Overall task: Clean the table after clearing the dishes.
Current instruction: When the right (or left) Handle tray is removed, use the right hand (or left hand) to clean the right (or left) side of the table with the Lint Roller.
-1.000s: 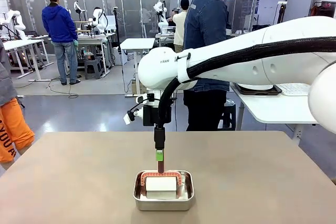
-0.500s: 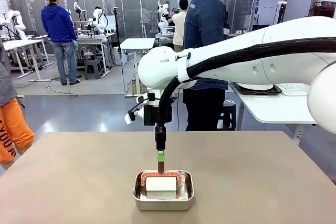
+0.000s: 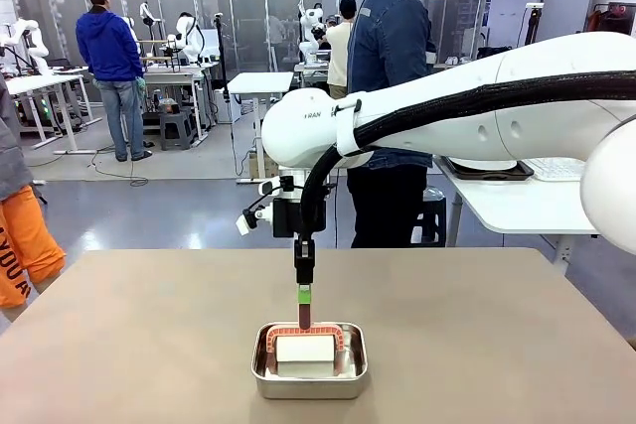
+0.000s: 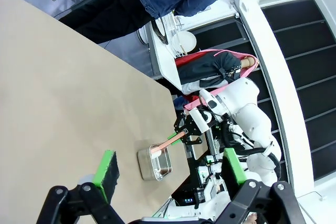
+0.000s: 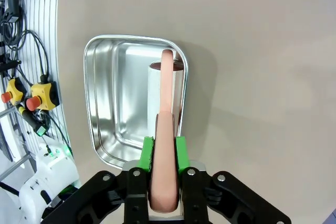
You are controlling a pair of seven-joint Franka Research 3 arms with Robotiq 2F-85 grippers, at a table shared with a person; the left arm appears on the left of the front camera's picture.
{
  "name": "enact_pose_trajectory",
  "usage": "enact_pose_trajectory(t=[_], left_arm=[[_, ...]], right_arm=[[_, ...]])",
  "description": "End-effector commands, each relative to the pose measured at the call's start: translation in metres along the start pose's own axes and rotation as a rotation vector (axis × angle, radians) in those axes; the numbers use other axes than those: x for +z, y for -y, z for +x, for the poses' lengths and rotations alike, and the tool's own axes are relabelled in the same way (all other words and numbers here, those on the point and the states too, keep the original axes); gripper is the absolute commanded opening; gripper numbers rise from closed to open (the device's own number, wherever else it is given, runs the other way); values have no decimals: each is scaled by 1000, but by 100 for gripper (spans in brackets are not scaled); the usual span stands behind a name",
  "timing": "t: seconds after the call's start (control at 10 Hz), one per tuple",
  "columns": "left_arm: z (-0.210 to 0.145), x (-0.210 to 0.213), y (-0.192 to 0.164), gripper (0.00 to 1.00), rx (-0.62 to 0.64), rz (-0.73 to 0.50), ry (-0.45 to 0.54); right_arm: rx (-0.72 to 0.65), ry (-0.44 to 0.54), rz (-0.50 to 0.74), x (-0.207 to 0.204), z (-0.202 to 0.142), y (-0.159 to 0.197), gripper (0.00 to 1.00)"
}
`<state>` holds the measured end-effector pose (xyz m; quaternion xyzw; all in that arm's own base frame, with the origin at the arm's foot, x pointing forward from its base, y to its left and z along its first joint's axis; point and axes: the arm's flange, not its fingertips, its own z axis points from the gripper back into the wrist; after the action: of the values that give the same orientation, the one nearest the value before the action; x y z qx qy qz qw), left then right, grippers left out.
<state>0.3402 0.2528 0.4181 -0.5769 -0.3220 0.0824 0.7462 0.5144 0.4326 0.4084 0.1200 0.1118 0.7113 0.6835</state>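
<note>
The beige-brown table (image 3: 497, 325) carries a small steel pan (image 3: 260, 374) near its front edge. In the pan stands a white cleaning roller (image 3: 305, 350) with a straight pink handle (image 5: 166, 87). My right gripper (image 3: 303, 297) points straight down over the pan. In the right wrist view that gripper (image 5: 163, 145) is shut on the pink handle. My left gripper (image 4: 170, 167) hangs open and holds nothing, well off to the side. A white plate (image 4: 184, 40) of the dishes sits on the white side table.
A person in a denim jacket (image 3: 393, 47) stands at the table's far edge. Behind and to the right stands the white side table (image 3: 527, 206) with a dark tray (image 3: 487, 172). Cables and emergency-stop buttons (image 5: 21, 98) run along the robot's side.
The right gripper's jaws have closed onto the pink handle. The arm and pan have stayed in place.
</note>
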Motion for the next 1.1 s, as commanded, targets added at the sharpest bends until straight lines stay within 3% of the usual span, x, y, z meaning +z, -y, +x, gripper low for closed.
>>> enact_pose_trajectory(t=[0.0,0.2,0.5,0.8,1.0], left_arm=[[-2,3,1,100,-7,-9,-7],[-2,3,1,100,-7,-9,-7],[-2,3,1,100,-7,-9,-7],[-2,3,1,100,-7,-9,-7],[-2,3,1,100,-7,-9,-7]], right_arm=[[19,-17,-4,1,-1,-2,0],[0,13,-16,14,-7,-15,0],[-158,19,-52,65,-29,-69,0],[-562,330,-83,100,-112,-104,0],[-841,535,-85,90,-172,-116,0]])
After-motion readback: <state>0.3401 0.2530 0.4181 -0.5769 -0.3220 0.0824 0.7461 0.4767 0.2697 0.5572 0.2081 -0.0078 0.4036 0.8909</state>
